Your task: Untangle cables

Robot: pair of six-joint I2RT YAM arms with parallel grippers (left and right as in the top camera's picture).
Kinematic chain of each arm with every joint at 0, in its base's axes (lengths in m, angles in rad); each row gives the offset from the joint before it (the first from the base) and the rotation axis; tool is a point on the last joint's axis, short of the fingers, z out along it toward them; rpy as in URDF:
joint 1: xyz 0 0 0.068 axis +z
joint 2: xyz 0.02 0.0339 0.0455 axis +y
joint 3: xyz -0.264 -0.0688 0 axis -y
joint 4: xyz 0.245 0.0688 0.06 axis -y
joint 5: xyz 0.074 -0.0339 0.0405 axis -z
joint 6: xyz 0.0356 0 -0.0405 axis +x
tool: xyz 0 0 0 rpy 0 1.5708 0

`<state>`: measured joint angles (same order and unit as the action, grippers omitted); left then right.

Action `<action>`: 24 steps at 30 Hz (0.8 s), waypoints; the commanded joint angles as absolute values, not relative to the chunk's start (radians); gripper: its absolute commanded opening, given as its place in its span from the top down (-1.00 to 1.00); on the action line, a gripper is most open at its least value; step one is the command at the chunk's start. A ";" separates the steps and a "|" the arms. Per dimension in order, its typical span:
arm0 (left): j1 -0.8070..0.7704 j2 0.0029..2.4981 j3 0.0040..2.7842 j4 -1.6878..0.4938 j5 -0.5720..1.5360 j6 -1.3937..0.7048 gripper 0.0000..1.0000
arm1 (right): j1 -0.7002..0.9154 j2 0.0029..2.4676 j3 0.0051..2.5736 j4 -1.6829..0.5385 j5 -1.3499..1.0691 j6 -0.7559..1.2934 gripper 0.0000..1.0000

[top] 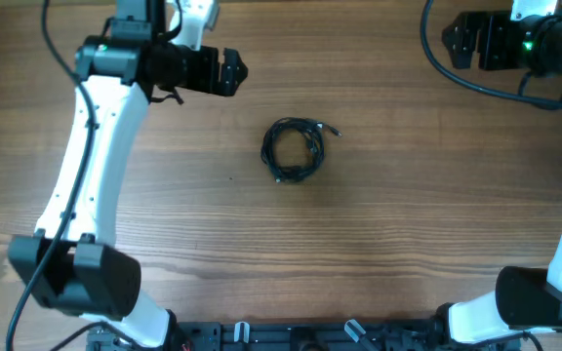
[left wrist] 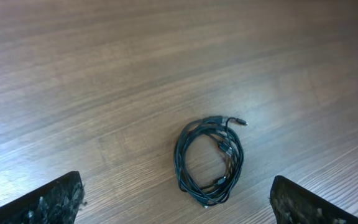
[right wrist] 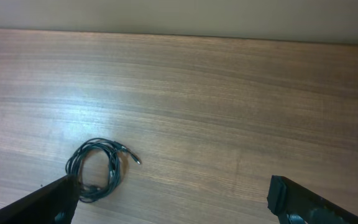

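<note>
Cables (top: 294, 149) are lying coiled while left gripper (top: 234, 71) and right gripper (top: 450, 38) are hanging released; pinching several strands together would tighten tangling.

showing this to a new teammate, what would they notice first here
A small black coil of cables lies alone near the middle of the wooden table. The left tool hangs open just up and left of it. The right tool hangs open near the top right corner, and neither touches the coil.
</note>
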<state>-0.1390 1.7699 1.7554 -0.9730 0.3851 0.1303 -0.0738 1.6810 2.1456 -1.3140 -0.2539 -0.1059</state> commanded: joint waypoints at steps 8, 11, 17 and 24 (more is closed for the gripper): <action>-0.225 1.833 1.775 -0.965 0.302 0.142 -1.00 | -0.078 1.679 2.167 -1.274 -0.268 -0.067 -0.99; -0.237 1.833 1.775 -0.962 0.278 0.142 -1.00 | -0.078 1.679 2.167 -1.288 -0.275 -0.067 -0.99; -0.244 1.833 1.775 -0.958 0.278 0.142 -1.00 | -0.078 1.679 2.167 -1.281 -0.274 -0.068 -0.99; -0.244 1.846 1.774 -0.937 0.187 0.059 -1.00 | -0.078 1.679 2.167 -1.284 -0.124 0.034 -0.99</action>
<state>-0.2409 1.8233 1.7554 -0.9455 0.2718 0.1184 -0.0738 1.6810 2.1456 -1.2854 -0.2382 -0.0643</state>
